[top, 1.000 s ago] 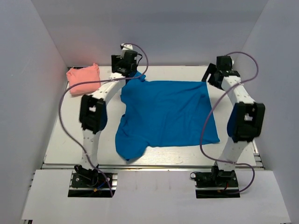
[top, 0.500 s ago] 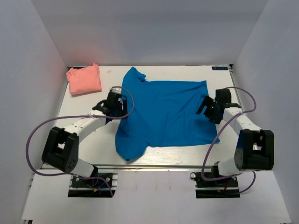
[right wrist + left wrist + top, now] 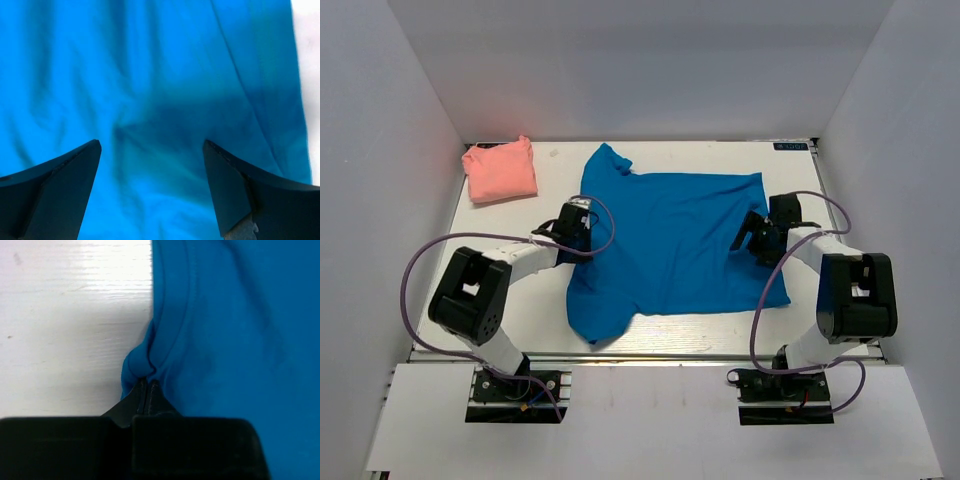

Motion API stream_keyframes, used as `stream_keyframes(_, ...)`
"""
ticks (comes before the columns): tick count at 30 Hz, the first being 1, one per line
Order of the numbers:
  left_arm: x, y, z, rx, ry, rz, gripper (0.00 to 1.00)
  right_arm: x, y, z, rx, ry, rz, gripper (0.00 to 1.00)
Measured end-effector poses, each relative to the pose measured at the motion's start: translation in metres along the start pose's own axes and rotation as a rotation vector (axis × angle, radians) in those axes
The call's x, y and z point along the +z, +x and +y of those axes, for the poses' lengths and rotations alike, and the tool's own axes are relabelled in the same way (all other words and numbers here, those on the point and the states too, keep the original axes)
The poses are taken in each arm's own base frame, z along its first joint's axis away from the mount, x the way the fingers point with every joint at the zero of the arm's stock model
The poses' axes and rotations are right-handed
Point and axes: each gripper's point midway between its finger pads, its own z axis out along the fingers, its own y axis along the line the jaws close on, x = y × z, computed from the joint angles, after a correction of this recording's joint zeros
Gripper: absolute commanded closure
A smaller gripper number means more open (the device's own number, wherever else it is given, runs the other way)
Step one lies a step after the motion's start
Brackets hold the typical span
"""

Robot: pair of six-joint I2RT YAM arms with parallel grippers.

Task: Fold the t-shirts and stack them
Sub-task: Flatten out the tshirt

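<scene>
The bright blue t-shirt (image 3: pixel 672 245) lies spread flat in the middle of the table, one sleeve pointing to the back left. My left gripper (image 3: pixel 582 228) sits low at the shirt's left edge and is shut on a pinched fold of the blue cloth (image 3: pixel 142 365). My right gripper (image 3: pixel 752 235) is down over the shirt's right side with its fingers (image 3: pixel 65 175) wide open and only flat blue fabric (image 3: pixel 160 100) between them. The salmon pink t-shirt (image 3: pixel 501 171) rests as a small folded square at the back left corner.
White walls close in the table on the left, back and right. Bare white tabletop (image 3: pixel 520 300) shows left of the blue shirt and along the near edge. Purple cables loop beside both arms.
Both arms came down from raised poses to the shirt's side edges. The left gripper closed on the shirt's left hem. The right gripper stayed open and moved slightly inward.
</scene>
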Motion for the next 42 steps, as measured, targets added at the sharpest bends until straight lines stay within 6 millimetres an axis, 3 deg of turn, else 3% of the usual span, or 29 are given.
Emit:
stream_keyframes(5,-0.005,0.003,0.018,-0.079,-0.128,0.025,1.0,0.006,-0.01,-0.002,0.045,0.03,-0.029,0.14)
stream_keyframes(13,-0.073,-0.015,0.055,-0.264,-0.338,-0.065,1.0,0.008,-0.015,-0.006,0.102,0.075,-0.043,0.16)
stream_keyframes(17,-0.078,-0.015,0.064,-0.289,-0.388,-0.085,0.95,0.008,-0.015,-0.006,0.102,0.076,-0.042,0.16)
stream_keyframes(18,-0.076,-0.015,0.064,-0.287,-0.394,-0.083,0.83,0.008,-0.015,-0.006,0.1,0.076,-0.042,0.16)
stream_keyframes(20,-0.067,-0.013,0.066,-0.273,-0.408,-0.072,0.67,0.008,-0.015,-0.005,0.094,0.076,-0.042,0.14)
stream_keyframes(21,-0.061,-0.01,0.067,-0.266,-0.42,-0.058,0.45,0.008,-0.015,-0.005,0.093,0.076,-0.041,0.12)
stream_keyframes(22,-0.055,-0.006,0.068,-0.25,-0.433,-0.037,0.35,0.008,-0.015,-0.005,0.09,0.076,-0.041,0.12)
stream_keyframes(28,-0.035,-0.002,0.072,-0.23,-0.504,0.053,0.06,0.005,-0.016,-0.008,0.033,0.089,-0.045,0.11)
stream_keyframes(29,-0.037,-0.007,0.071,-0.231,-0.5,0.046,0.0,0.002,-0.015,-0.008,0.012,0.091,-0.046,0.11)
stream_keyframes(32,-0.045,-0.03,0.064,-0.242,-0.463,-0.02,0.0,-0.013,-0.022,-0.002,-0.046,0.07,-0.085,0.11)
stream_keyframes(37,-0.053,-0.081,0.042,-0.21,-0.331,-0.151,0.0,-0.041,-0.053,0.026,-0.159,0.003,-0.202,0.11)
stream_keyframes(42,-0.022,-0.131,0.012,-0.143,-0.236,-0.187,0.0,-0.036,-0.077,0.047,-0.23,-0.024,-0.235,0.11)
